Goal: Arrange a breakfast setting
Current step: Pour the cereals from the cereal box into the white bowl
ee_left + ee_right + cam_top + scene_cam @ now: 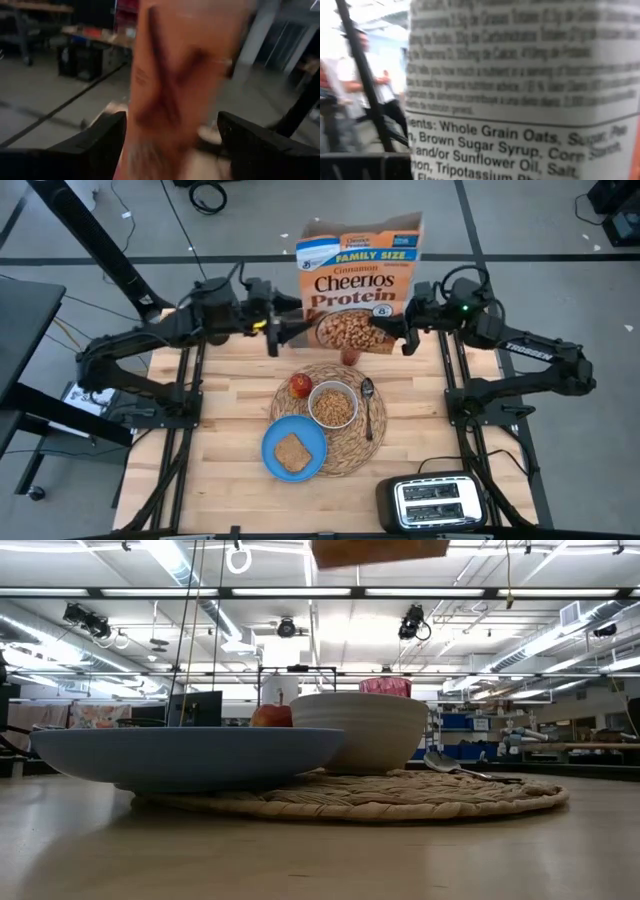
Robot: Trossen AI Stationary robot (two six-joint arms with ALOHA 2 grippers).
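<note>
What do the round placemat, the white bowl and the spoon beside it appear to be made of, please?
The round tan woven placemat looks like straw or similar plant fibre: coiled, braided ridges show along its edge in the low view. The white bowl seems glazed ceramic, though it could be plastic; its wall is smooth and softly glossy. The silver spoon appears to be polished metal, shiny and reflective.
</note>
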